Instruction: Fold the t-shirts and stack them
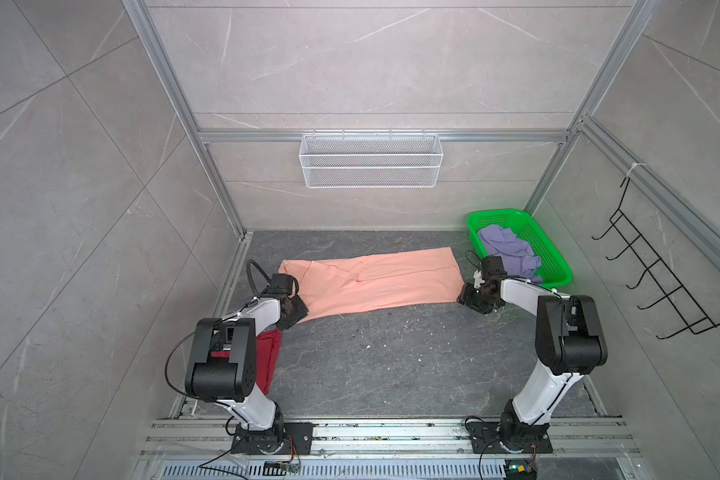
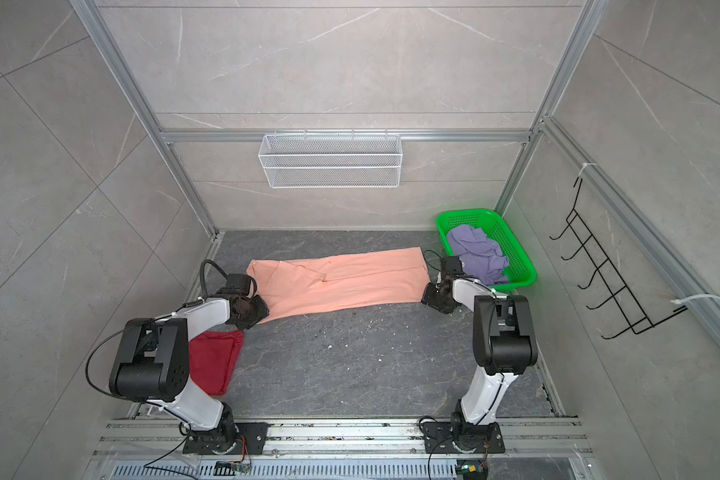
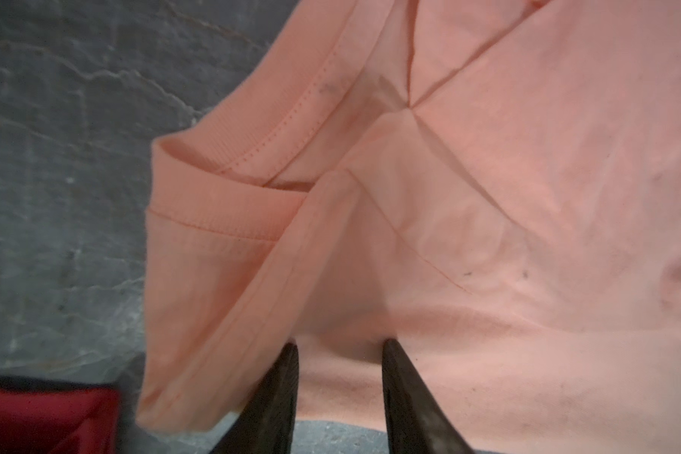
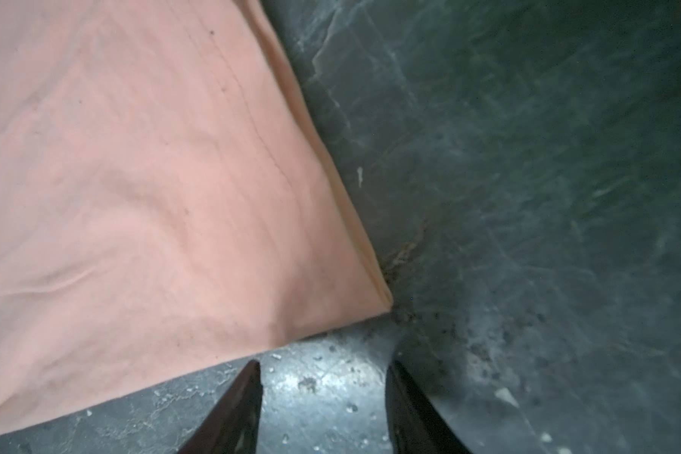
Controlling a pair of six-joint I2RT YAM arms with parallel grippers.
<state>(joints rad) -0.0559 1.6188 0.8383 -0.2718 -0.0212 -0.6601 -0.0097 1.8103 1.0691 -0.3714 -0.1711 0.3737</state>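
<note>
Grey tiled walls [image 1: 371,62] (white-veined) enclose a dark stone floor [image 1: 391,365].

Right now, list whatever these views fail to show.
Red tee: partly behind the left arm, both top views; cropped in left wrist view.
Purple tee: near end behind the right arm, top views.
Peach tee: near-left corner under left gripper, top views.

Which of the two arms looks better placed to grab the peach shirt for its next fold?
Left, probably. The left gripper stands open with its tips over the edge of the peach shirt at its collar end. The right gripper is open above bare table, just off the shirt's corner.
</note>
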